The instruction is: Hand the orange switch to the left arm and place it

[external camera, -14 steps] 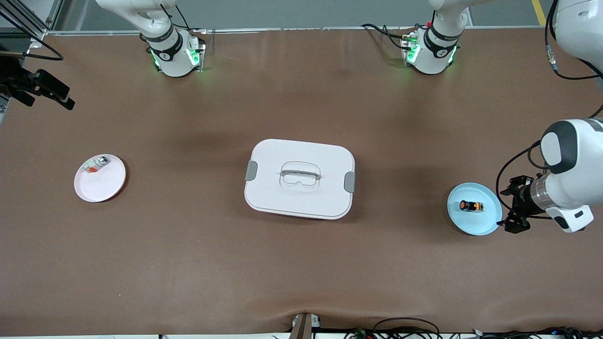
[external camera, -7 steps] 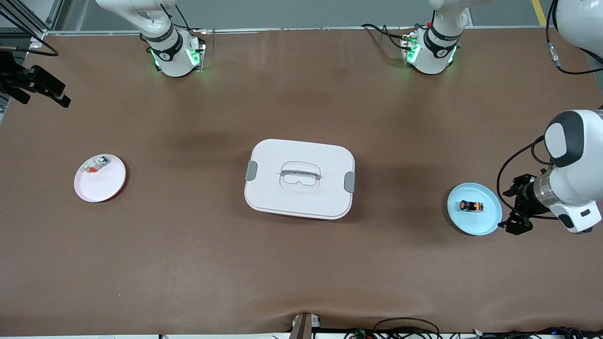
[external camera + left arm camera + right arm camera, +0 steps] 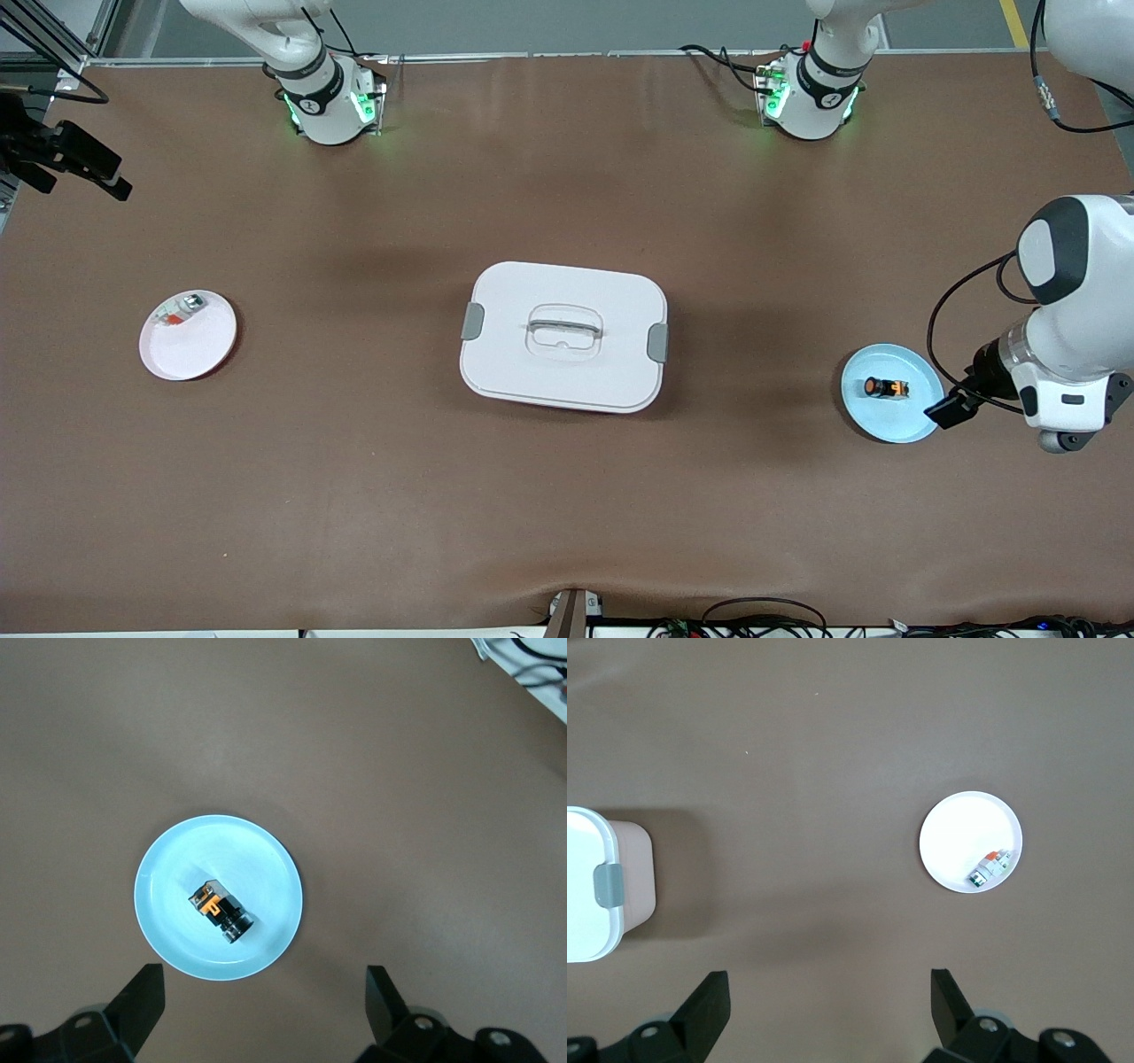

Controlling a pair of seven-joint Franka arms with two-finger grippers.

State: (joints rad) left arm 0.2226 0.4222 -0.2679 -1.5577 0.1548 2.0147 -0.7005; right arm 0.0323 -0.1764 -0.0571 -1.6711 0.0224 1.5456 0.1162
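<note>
Left gripper: fingers spread wide, holding nothing, hanging above the tabletop just off the edge of the blue plate. Judged to be lining up for a descent onto the plate's contents.

Switch: lying on its side near the middle of the blue plate, well below the left gripper and slightly ahead of it. Black body, orange band, untouched; also visible in the front view. It rests at the left arm's end, so that arm must make the first pick.

Box: closed, grey clips on its short sides, mid-tabletop, well apart from the left gripper. It sits squarely between the two plates, so any carry must pass above or around it.

White plate: at the right arm's end, holding a small silvery-white part; a likely destination.

Right gripper: fingers wide apart, empty, waiting high over the tabletop between box and white plate.
</note>
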